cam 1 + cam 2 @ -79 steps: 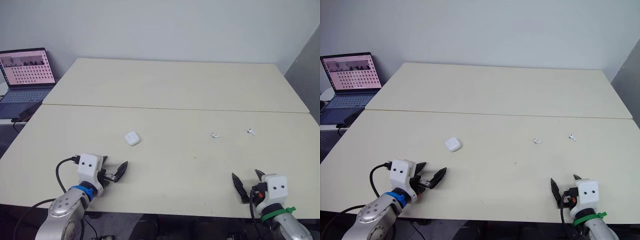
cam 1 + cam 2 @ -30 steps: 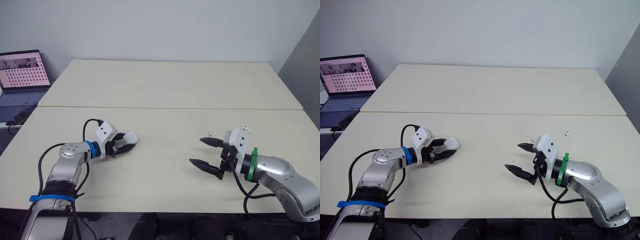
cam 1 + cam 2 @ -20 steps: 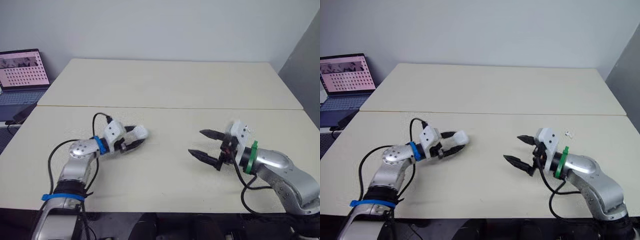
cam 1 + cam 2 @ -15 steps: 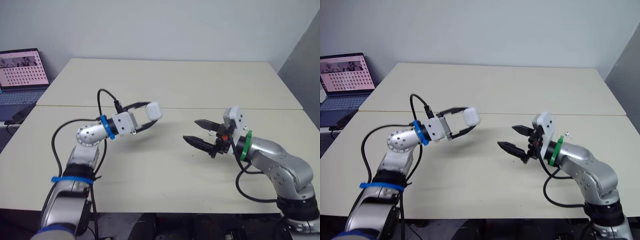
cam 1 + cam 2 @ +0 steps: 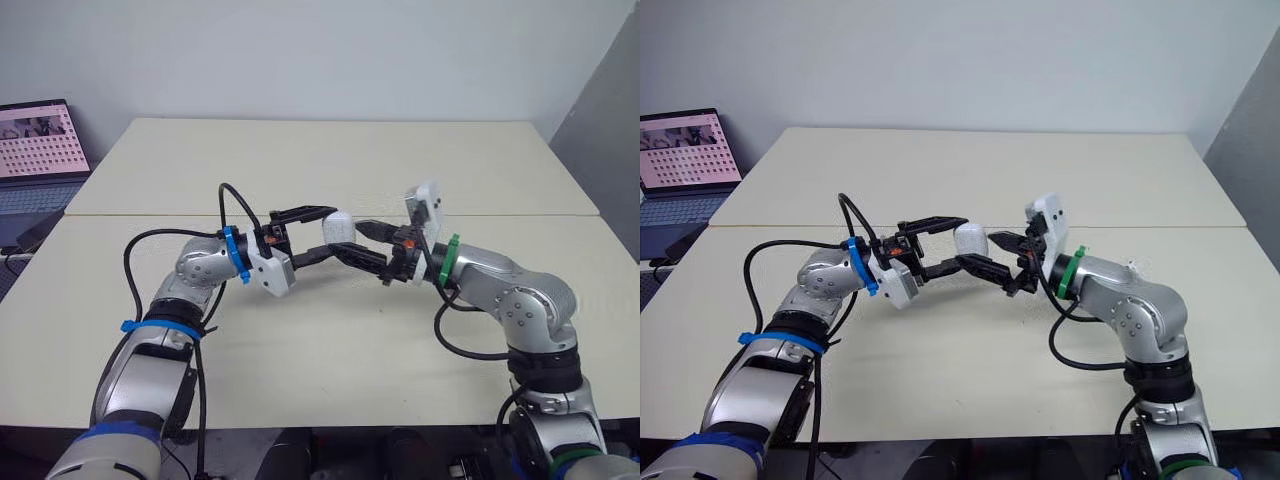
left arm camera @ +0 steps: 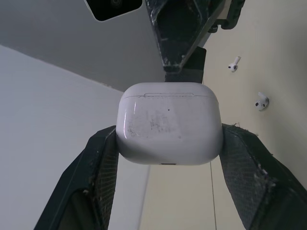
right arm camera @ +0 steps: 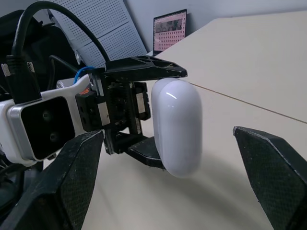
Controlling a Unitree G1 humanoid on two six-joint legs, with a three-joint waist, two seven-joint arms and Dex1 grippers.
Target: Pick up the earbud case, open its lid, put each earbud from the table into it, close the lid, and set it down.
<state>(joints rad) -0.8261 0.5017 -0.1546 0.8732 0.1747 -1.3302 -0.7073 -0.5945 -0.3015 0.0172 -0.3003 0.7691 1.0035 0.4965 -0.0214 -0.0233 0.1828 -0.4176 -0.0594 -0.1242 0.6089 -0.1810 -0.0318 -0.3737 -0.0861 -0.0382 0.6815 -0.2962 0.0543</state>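
Note:
The white earbud case [image 5: 341, 228] hangs above the middle of the table, lid shut, with my left gripper [image 6: 168, 158] shut on its two sides. My right gripper [image 5: 352, 241] faces it from the right and stands open. In the right wrist view its fingers [image 7: 81, 177] flank the case [image 7: 177, 127] with wide gaps, touching nothing. Two white earbuds [image 6: 233, 63] [image 6: 261, 102] lie apart on the table beyond the right arm; one earbud [image 5: 1130, 265] peeks out beside that arm.
The cream table [image 5: 330, 360] has a seam [image 5: 150, 213] running across it. An open laptop [image 5: 35, 150] stands off the far left edge. A grey wall rises behind the table.
My left gripper took the case off the table, lifted it and carried it toward the centre. My right gripper swung in from the right until its open fingers sit around the case.

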